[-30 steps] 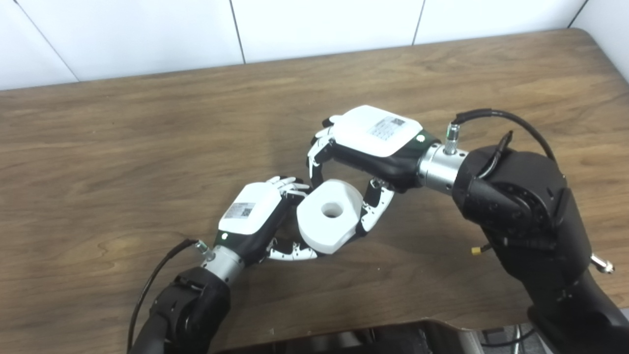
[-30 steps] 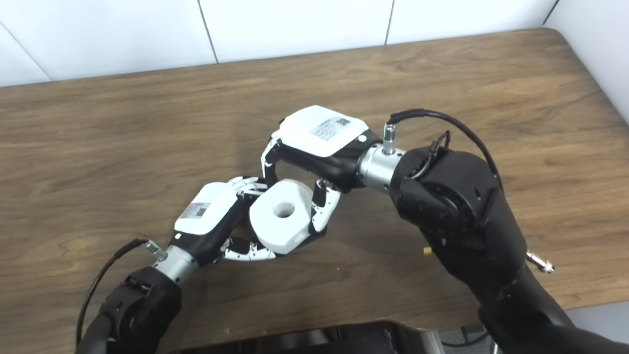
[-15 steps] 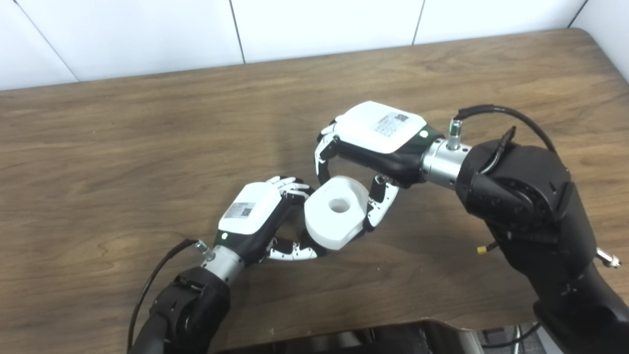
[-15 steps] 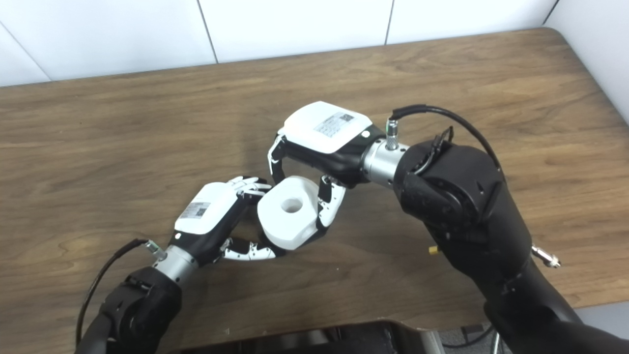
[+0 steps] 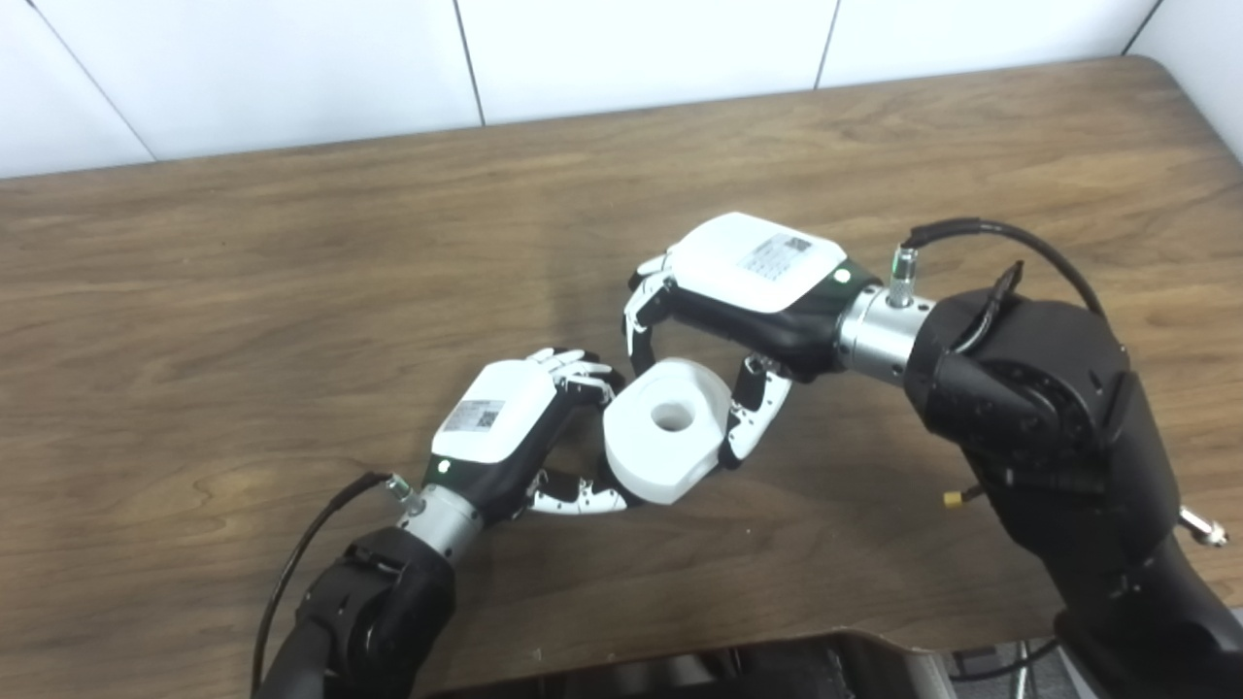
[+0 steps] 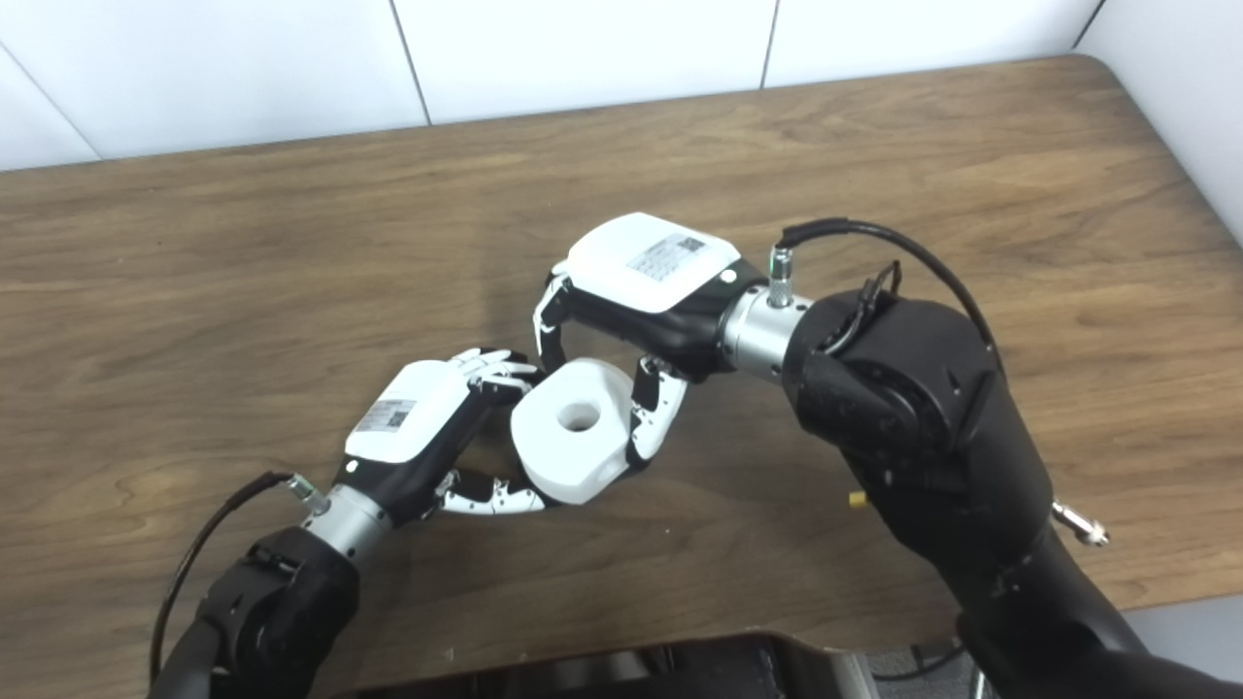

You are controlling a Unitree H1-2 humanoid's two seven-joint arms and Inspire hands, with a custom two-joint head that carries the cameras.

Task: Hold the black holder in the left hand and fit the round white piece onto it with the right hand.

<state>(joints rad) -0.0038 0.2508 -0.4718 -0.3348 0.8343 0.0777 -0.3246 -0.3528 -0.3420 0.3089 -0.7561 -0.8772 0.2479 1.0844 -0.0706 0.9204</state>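
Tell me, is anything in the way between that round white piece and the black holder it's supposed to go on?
Nothing visible stands between them. The round white piece, held by the right robot hand, sits right against the fingers of the left robot hand. The black holder itself is hidden in that hand, so the fit cannot be seen.

The counter (image 5: 243,291) is brown wood with darker wavy lines running through it. The wall (image 5: 631,49) behind it is white with thin dark lines. The round piece (image 5: 665,430) is all white, and the hole in its middle looks grey. The left hand (image 5: 505,427) has a white back with a small black and grey sticker, and its fingers (image 5: 573,500) are black and white. The right hand (image 5: 748,282) looks the same, white on top, black under, with a tiny green light. Both wrists are silver and both arms are black.
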